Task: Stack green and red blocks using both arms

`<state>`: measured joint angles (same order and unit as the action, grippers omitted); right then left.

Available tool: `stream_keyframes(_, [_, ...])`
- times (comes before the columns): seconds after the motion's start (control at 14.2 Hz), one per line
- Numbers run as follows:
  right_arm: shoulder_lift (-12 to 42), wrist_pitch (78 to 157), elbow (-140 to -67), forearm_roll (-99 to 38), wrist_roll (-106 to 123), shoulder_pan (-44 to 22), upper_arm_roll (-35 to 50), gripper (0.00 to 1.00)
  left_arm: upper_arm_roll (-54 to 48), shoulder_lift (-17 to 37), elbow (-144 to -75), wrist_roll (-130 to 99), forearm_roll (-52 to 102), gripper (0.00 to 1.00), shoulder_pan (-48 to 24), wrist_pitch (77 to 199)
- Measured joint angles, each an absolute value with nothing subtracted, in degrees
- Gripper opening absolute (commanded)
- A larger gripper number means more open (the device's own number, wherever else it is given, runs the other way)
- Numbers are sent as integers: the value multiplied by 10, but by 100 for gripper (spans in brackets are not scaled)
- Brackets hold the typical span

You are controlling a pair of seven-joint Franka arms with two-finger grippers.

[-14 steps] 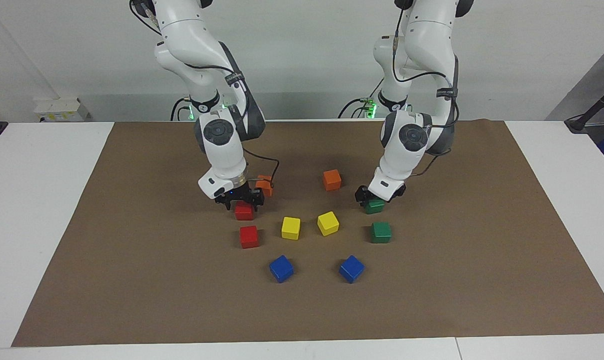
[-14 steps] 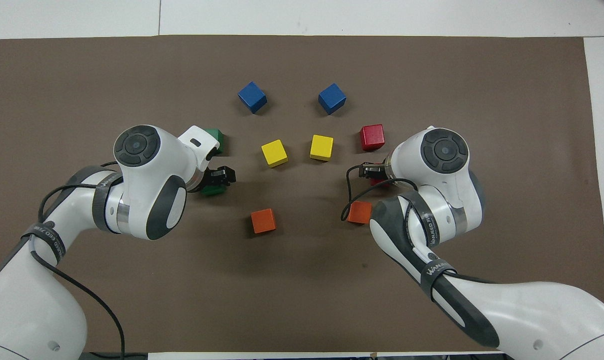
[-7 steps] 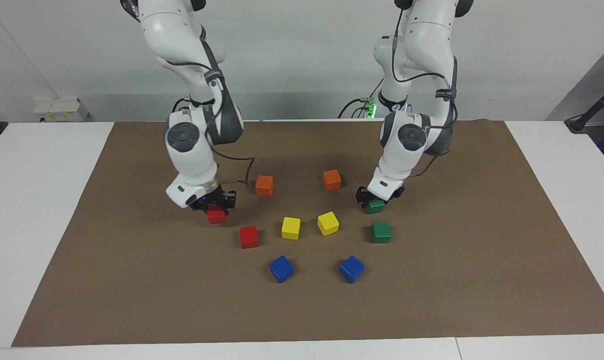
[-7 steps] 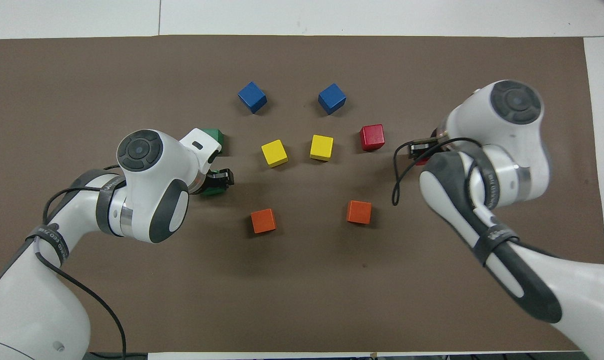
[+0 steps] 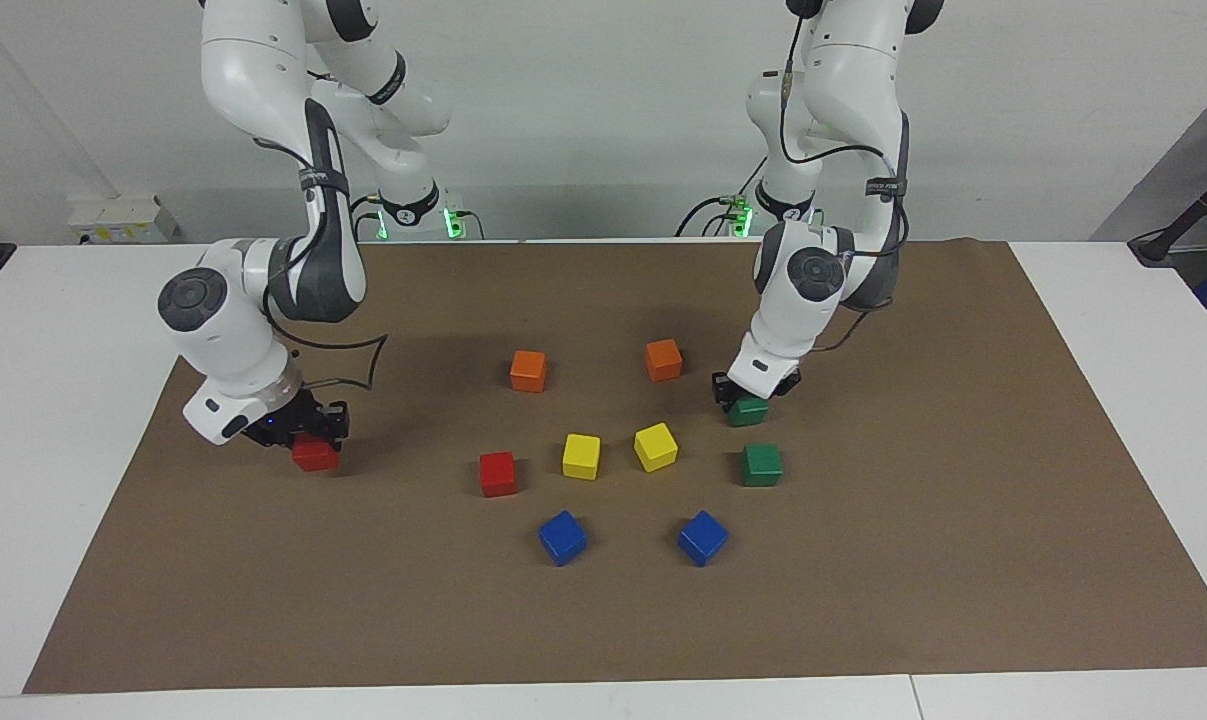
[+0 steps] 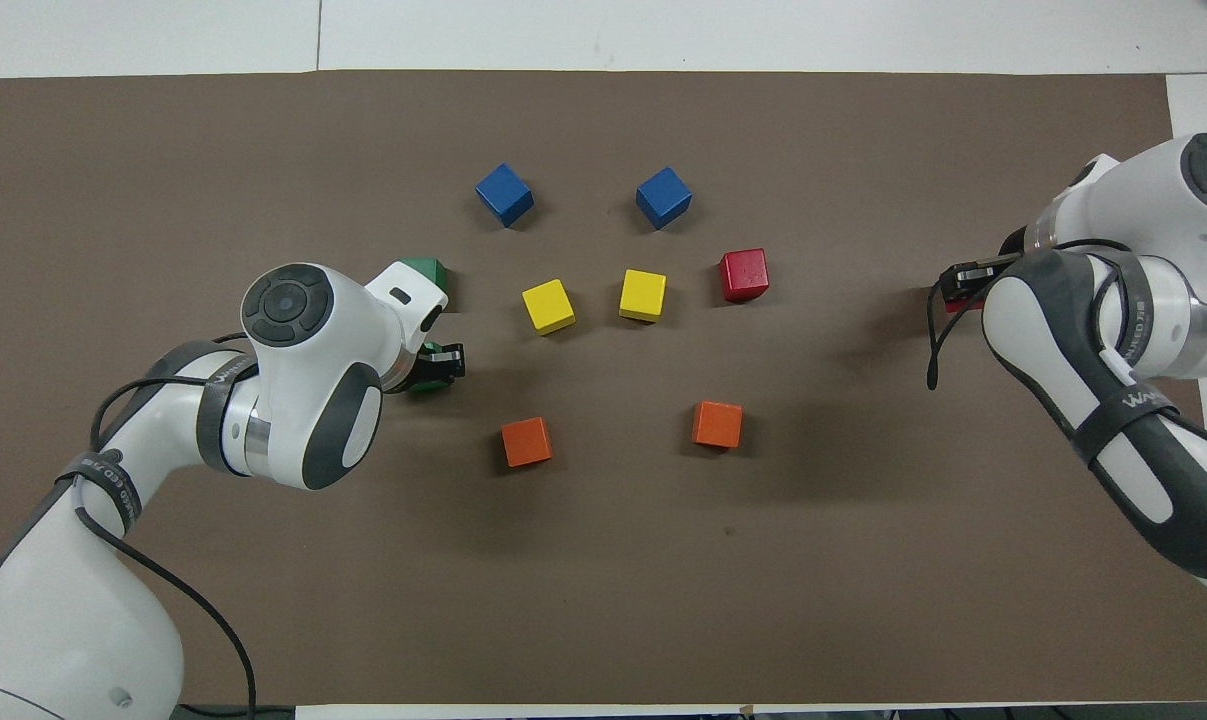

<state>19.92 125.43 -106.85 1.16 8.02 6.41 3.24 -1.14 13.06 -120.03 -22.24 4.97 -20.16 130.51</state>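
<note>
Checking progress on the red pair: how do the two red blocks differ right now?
The held red block sits in the right gripper, shut on it; the free red block lies untouched on the mat. The held one is out at the right arm's end of the mat; the free one sits beside a yellow block. Both look alike in colour and size.

We have carried one red block in the right gripper away from the middle cluster, from beside the orange block out to the left part of the facing view, over the mat. Our left gripper, open a second ago, has clamped onto the green block right of centre.
</note>
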Motion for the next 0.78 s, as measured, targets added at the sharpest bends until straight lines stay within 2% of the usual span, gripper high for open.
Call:
stream_keyframes(0.14, [208,1264,-1069,12,80,63,35,0,-6,93,-1185,-179,50,0,-164,1235])
stream_keyframes(0.35, [211,1284,-1080,12,80,64,35,0,0,16,-1181,-49,42,0,-52,1143])
stream_keyframes(0.42, [211,1292,-1084,12,80,64,35,15,1,3,-1185,-5,30,0,-9,1137])
stream_keyframes(0.49, [211,1298,-1089,12,80,64,34,45,3,-4,-1191,31,23,0,30,1141])
stream_keyframes(0.57, [211,1303,-1092,12,80,64,34,84,4,-5,-1200,63,19,0,64,1154])
stream_keyframes(0.64, [211,1310,-1096,12,80,64,34,100,4,-4,-1212,85,17,0,92,1174])
stream_keyframes(0.78, [211,1323,-1103,12,80,64,34,100,4,1,-1248,106,14,0,120,1228])
